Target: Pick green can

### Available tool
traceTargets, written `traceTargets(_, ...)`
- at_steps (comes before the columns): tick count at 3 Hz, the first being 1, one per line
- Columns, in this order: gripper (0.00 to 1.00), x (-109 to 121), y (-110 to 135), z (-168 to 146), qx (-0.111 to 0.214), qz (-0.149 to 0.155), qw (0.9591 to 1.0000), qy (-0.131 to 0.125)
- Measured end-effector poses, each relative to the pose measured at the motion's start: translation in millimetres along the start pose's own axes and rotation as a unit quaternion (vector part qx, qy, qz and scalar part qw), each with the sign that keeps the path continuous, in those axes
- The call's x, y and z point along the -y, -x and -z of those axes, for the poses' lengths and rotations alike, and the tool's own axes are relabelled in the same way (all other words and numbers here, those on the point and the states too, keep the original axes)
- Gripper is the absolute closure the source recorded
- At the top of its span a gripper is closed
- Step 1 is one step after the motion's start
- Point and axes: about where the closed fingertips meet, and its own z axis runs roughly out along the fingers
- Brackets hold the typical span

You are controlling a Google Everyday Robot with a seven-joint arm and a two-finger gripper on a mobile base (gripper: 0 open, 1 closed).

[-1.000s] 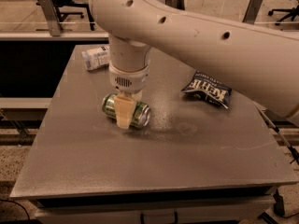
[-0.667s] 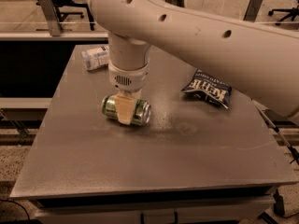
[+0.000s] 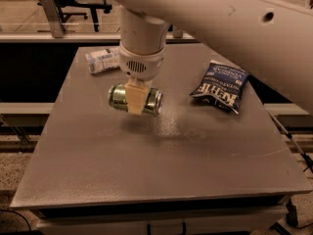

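The green can [image 3: 120, 97] lies sideways in my gripper [image 3: 136, 102], held clear of the grey table [image 3: 146, 151], its shadow on the surface just below. The pale fingers [image 3: 137, 98] are shut across the can's middle, so only its two ends show. The white arm comes down from the upper right and hides the table behind it.
A clear plastic bottle with a white label [image 3: 101, 60] lies on its side at the table's back left. A dark blue chip bag [image 3: 219, 86] lies at the right. Chair legs and a rail stand beyond the table's far edge.
The gripper has risen with the green can in it; the can has left the table and hangs above it. The bottle and the chip bag have not moved.
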Motion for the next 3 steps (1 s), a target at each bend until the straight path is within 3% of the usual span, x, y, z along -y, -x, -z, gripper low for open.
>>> traceTargets(1, 1.0, -0.5, 3.7, 35.9, 0.025, 0.029, 0.9992, -0.013)
traceTargets(3, 1.0, -4.4, 12.2, 69.8, 0.056, 0.072, 0.9958, -0.011)
